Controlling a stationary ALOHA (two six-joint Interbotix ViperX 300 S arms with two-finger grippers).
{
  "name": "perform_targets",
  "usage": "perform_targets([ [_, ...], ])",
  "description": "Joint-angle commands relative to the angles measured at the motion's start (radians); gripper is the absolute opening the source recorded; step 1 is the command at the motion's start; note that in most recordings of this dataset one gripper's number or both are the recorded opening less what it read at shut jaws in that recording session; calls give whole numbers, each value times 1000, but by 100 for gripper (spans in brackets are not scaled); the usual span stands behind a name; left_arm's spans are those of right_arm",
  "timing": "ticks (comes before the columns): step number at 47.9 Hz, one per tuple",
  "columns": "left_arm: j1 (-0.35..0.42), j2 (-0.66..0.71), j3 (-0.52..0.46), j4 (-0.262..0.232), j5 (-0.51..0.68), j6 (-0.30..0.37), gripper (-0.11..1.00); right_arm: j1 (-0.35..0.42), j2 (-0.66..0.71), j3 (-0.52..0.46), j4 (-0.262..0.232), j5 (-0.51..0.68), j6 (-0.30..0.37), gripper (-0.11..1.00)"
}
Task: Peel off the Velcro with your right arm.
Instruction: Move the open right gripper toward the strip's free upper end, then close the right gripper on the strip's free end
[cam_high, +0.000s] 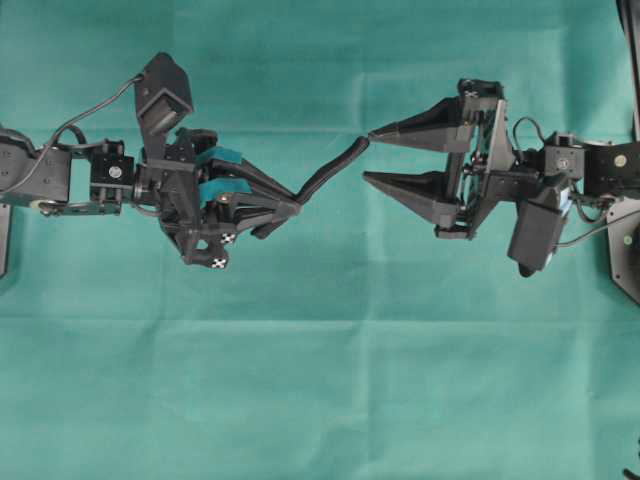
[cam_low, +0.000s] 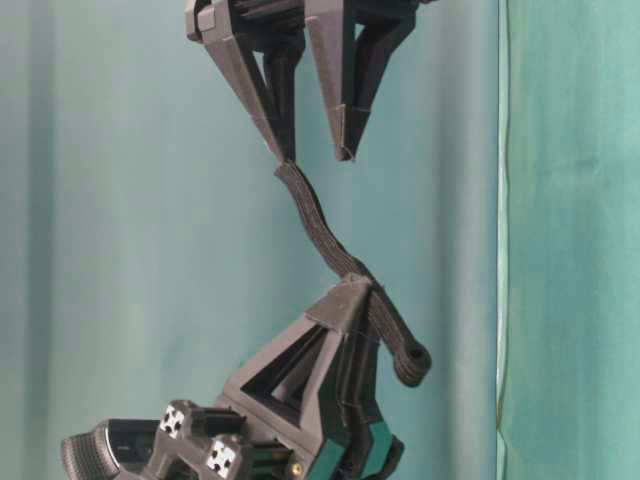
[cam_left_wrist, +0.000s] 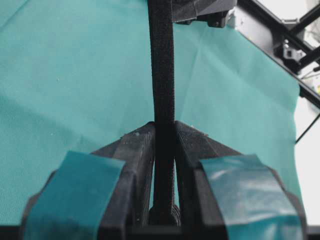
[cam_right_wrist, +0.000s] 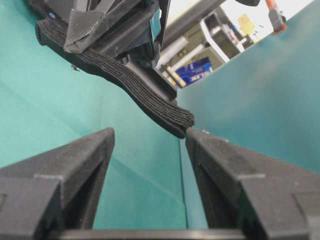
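Observation:
The Velcro (cam_high: 325, 175) is a ribbed black strap held above the teal cloth. My left gripper (cam_high: 292, 207), the one with teal pads, is shut on its lower part, and a short rounded end sticks out behind the fingers (cam_low: 412, 362). In the left wrist view the Velcro (cam_left_wrist: 162, 65) rises straight out of the shut left gripper (cam_left_wrist: 164, 126). My right gripper (cam_high: 369, 157) is open, with all-black pointed fingers. The Velcro's free end (cam_right_wrist: 172, 117) touches the tip of one finger (cam_right_wrist: 192, 134), outside the gap of the right gripper (cam_right_wrist: 150, 132). Nothing lies between the right fingers.
Teal cloth (cam_high: 320, 380) covers the whole table. A teal backdrop with a vertical seam (cam_low: 500, 240) stands behind. A black frame (cam_left_wrist: 280, 45) runs along the cloth's far edge, and shelves with clutter (cam_right_wrist: 200, 65) show beyond it.

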Motion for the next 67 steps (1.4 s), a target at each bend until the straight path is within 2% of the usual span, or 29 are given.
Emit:
perform_targets([
  [1,3,-23,-9,-2,-9,0,10,-3,-6,-21,-2,-11,5,25],
  [32,11,-23,-11,-2,-9,0,10,-3,-5,-12,-2,-11,8,24],
  [51,12,-23,-14,-2,-9,0,10,-3,0,-11,-2,-12,9,4],
  [67,12,-23,-11,-2,-9,0,10,-3,6,-11,-2,-11,14,1],
])
